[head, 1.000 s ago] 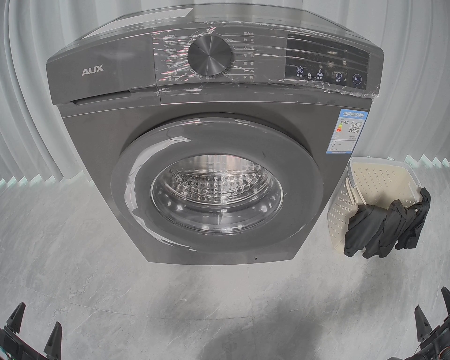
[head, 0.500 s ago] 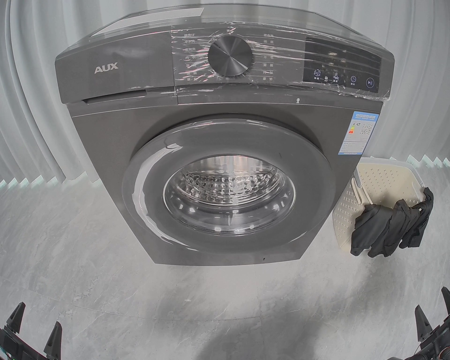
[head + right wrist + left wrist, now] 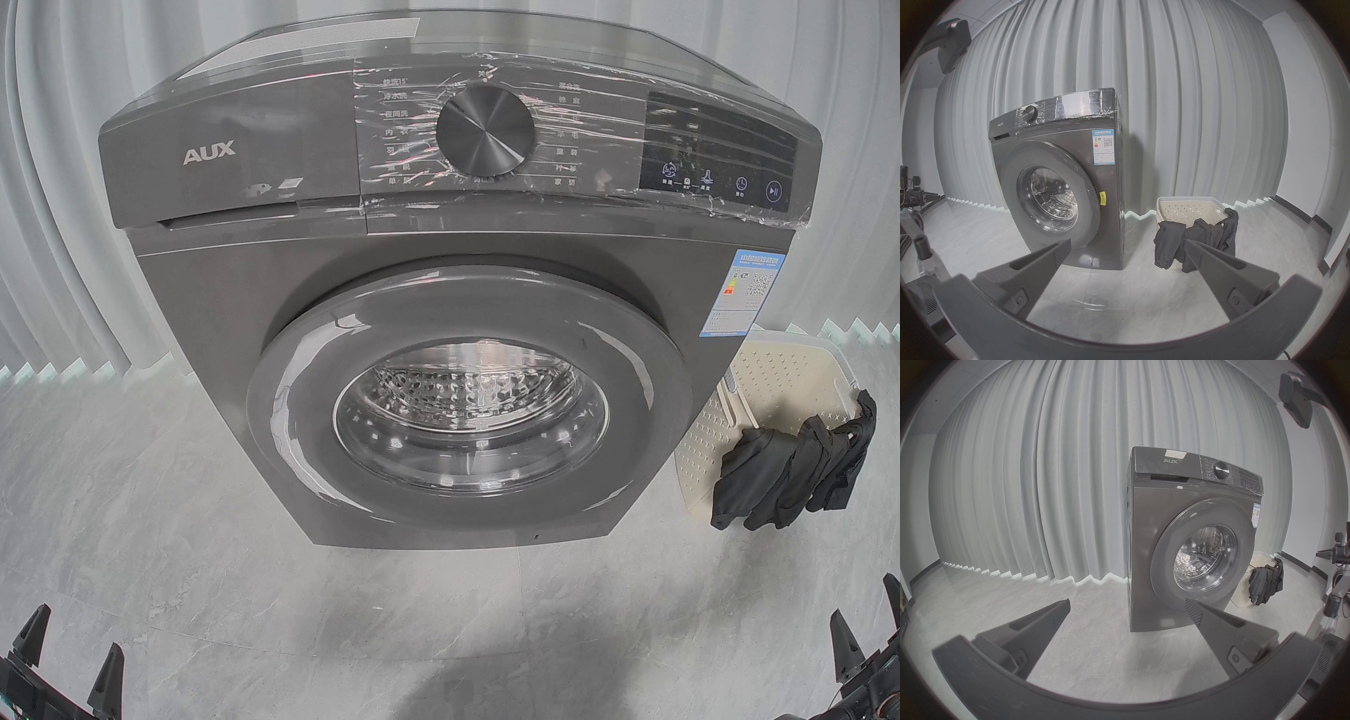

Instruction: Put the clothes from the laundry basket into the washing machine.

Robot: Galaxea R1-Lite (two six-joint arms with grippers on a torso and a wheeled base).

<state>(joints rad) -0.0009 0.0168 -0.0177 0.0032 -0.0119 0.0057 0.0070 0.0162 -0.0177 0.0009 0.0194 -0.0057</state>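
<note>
Both the left gripper (image 3: 75,630) and the right gripper (image 3: 862,600) hang wide open and empty, well short of the dark clothes (image 3: 787,464) draped over the laundry basket (image 3: 787,375) rim ahead of the right gripper, beside the washing machine (image 3: 234,281), whose door looks shut and probably needs opening first.

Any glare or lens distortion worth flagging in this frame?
Head view: glare streaks on the plastic wrap over the washing machine panel and highlights on its door. Both wrist views: strong fisheye bending the curtain, dark corners.
</note>
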